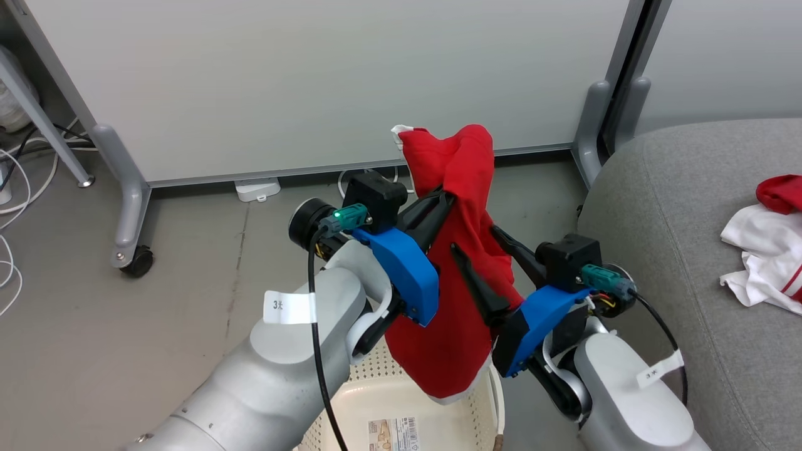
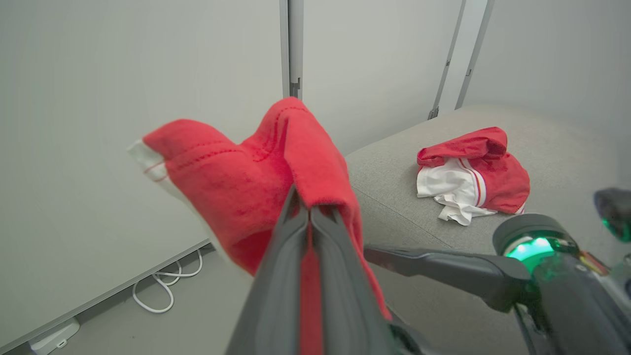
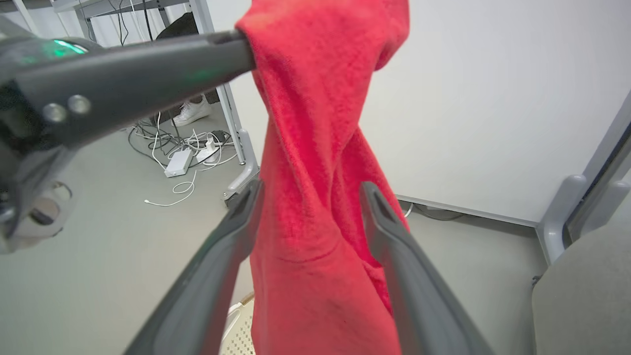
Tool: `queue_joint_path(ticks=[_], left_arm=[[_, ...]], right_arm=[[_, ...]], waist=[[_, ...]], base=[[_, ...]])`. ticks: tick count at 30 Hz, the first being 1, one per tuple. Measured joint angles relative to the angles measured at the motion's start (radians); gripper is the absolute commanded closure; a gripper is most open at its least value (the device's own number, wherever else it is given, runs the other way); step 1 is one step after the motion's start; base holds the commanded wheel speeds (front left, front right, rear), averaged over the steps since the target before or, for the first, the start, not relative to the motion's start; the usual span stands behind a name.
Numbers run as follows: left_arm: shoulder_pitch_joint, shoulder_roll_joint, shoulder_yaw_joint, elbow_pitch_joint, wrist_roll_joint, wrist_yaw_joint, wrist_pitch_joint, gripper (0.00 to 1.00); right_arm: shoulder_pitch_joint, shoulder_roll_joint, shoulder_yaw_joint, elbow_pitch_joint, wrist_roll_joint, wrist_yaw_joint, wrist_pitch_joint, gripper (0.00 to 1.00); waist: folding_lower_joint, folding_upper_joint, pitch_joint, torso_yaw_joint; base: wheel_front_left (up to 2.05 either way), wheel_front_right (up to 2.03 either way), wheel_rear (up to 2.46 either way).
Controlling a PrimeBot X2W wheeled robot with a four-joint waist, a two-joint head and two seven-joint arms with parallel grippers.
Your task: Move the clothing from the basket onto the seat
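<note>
mid-carry, we judged: our left gripper (image 2: 309, 209) pinched the plain red garment (image 1: 451, 313) above the basket (image 1: 369, 379), our right gripper (image 3: 311, 190) wide open astride it. the red-and-white garment (image 1: 767, 250) lay on the grey sofa (image 1: 664, 219). next called for closing our right gripper on the plain red garment, then opening our left. the basket's barcode label (image 1: 393, 433) was unreadable; a forearm tag (image 1: 289, 306) began "3".

The left gripper (image 1: 446, 199) is clamped on the plain red garment (image 1: 451, 313) near its top. The cloth hangs down, with its white hem over the cream basket (image 1: 376, 401) at the near edge. The right gripper (image 1: 473, 239) has its fingers spread, one across the cloth and one at its right edge. A red-and-white garment (image 1: 767, 250) lies on the grey sofa (image 1: 677, 250) at the right.
</note>
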Motion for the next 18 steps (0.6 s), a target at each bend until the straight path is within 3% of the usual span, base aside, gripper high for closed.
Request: queue_joint_path(ticks=[11,18], left_arm=[[-0.007,-0.006,-0.034,-0.009,-0.036,0.000,0.006,1.00],[-0.007,-0.008,-0.060,-0.019,-0.060,0.000,0.005,1.00]], right_arm=[[-0.132,0.000,0.093,0.287,0.079,0.000,-0.074,0.00],[-0.185,0.000,0.163,0.391,0.153,0.000,-0.129,0.00]], waist=[[0.0000,-0.0001,-0.012,0.009],[0.0000,0.0000,-0.031,0.012]], base=[[0.00,0.00,0.00],[0.00,0.00,0.00]])
